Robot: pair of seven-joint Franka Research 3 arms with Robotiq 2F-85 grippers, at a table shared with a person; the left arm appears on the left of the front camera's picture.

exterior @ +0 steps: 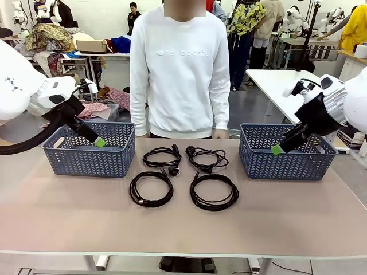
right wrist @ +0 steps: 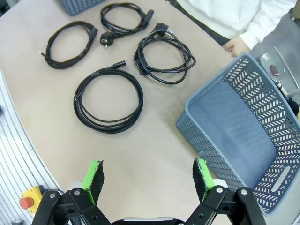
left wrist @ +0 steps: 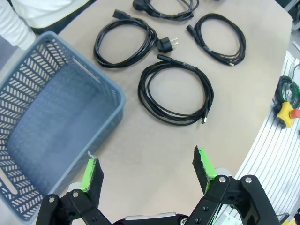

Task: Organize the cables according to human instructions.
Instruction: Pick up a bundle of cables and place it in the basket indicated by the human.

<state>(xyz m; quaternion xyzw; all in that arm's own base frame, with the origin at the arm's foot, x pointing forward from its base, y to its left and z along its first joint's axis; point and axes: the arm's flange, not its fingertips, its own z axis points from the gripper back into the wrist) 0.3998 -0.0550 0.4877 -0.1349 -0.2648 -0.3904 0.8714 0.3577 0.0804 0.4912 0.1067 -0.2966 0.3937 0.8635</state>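
The tabletop [exterior: 69,217] runs wide and pale, with a broad bare stretch between the cables and its near edge. A person [exterior: 180,63] in a white top stands at the far edge, one hand [exterior: 220,134] resting there just beside the right basket [exterior: 287,166]. That basket sits toward the right end and the left basket [exterior: 86,163] toward the left end; both are dark blue-grey lattice, upright and holding nothing that can be seen.

Between the baskets lie the four cables, black coiled loops set two by two. The far-left cable [exterior: 162,157] and far-right cable [exterior: 206,158] lie near the far edge, in front of the person. The near-left cable [exterior: 151,189] and near-right cable [exterior: 214,191] lie just toward the robot from them. A round plug [exterior: 172,171] of the far-left cable rests just beside the top of the near-left loop. A strip of bare tabletop separates each basket from the nearest loops.

The left tool [exterior: 100,142] hangs above the left basket's inner side, jaws spread wide and grasping nothing. From its wrist view the near-left cable is the closest loop, well apart, beyond bare tabletop. The right tool [exterior: 277,150] hangs by the right basket's inner side, likewise released and holding nothing. In its wrist view the near-right cable lies closest, also well apart across bare tabletop.
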